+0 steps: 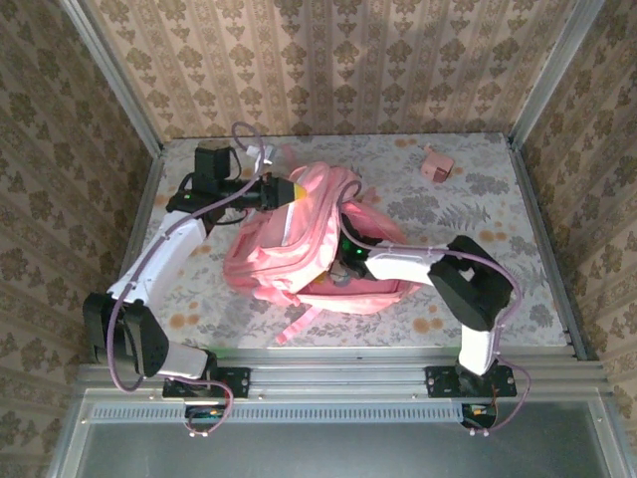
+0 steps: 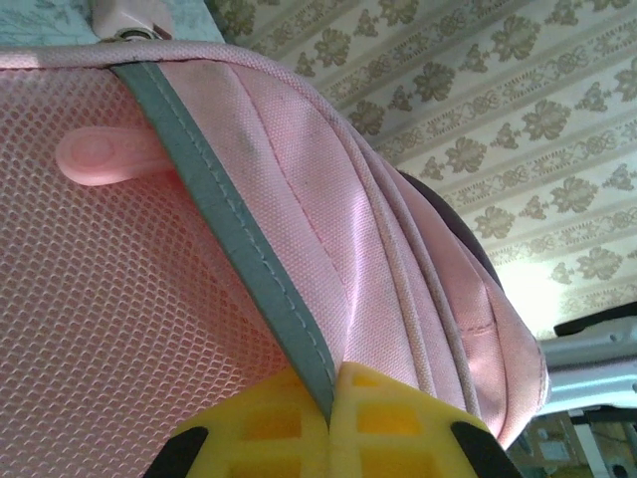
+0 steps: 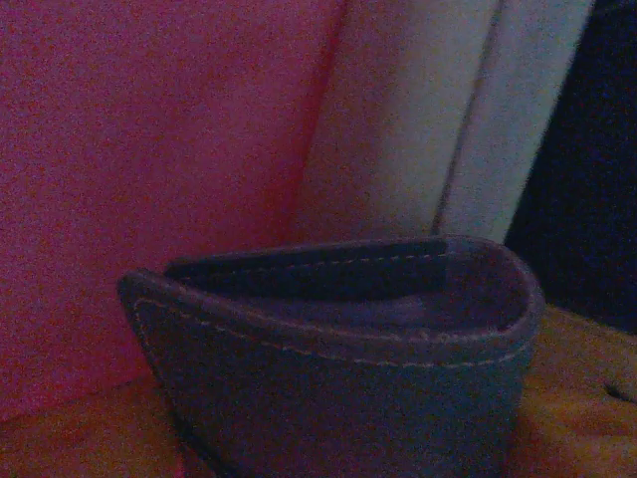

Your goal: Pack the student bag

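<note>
One dark stitched pouch (image 3: 338,329) inside large pink fabric backpack (image 1: 274,264); right gripper (image 3: 328,418) hold unclear, left gripper (image 2: 331,398) pinches rim. Small pink box (image 1: 436,164) unpacked, far right.

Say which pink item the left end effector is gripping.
The large pink backpack at the table's centre: the left end effector pinches its grey trim. The small pink box lies apart, near the far right edge, untouched.

The top external camera looks down from behind the arm bases (image 1: 214,383) over the whole table (image 1: 498,199). Both wrist cameras sit tight against the student bag (image 1: 269,264), which the overhead view also takes in.
</note>
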You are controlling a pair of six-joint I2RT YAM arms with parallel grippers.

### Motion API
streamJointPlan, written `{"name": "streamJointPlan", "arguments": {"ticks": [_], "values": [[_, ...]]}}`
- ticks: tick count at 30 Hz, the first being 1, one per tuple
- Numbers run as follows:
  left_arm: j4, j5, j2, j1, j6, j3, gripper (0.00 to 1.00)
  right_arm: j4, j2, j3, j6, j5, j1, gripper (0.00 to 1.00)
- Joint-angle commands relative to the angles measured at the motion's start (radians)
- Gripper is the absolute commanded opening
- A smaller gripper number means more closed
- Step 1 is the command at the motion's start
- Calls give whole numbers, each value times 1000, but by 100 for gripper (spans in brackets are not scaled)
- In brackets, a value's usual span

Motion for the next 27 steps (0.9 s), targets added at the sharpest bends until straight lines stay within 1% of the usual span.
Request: {"name": "streamJointPlan", "arguments": {"ticks": [1,5,8,15,20,27], "values": [[141,69,-23,-13,-16,39,0,-22,78,94,17,30,46,80],[158,64,-26,3,-39,24,0,-62,92,134,-26,24,61,94],[172,57,-31,20,-54,9,0,-68,62,118,-64,25,57,100],[196,35,-42,61,-87,-10,0,-68,-52,34,-141,43,46,100],[214,14,-52,95,-117,-31,0,51,-126,-83,-146,27,21,100],[233,3,-53,119,-139,-45,0,139,-194,-201,-150,-8,-4,100]]}}
